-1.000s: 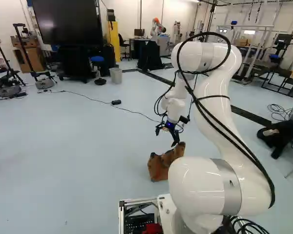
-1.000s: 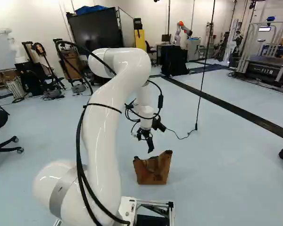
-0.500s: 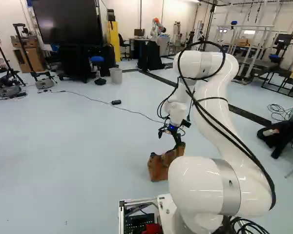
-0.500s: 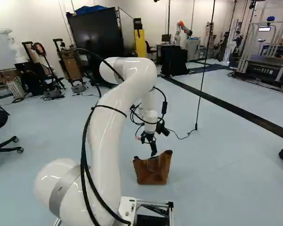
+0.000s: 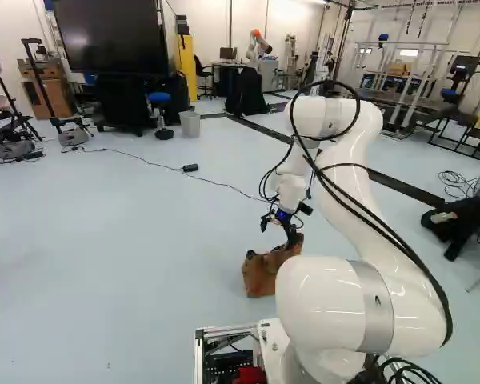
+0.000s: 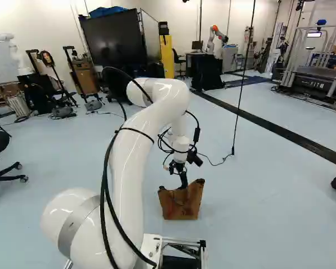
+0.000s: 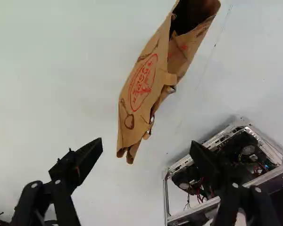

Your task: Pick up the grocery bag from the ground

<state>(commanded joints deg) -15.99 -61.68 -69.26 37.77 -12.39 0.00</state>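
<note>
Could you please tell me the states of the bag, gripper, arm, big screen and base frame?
Brown paper grocery bag: upright, creased, partly open at the mouth, ungripped.
Black two-finger gripper: open, holding nothing.
White robot arm: bent, reaching down toward the bag.
Large black flat screen: dark.
Silver metal base frame: uncovered.

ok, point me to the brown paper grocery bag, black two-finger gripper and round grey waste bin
Grocery bag (image 7: 140, 89): wrist view, printed side.
Gripper (image 7: 146, 142): wrist view, midway between fingertips.
Waste bin (image 5: 190, 126): left base view, outer wall.
</note>
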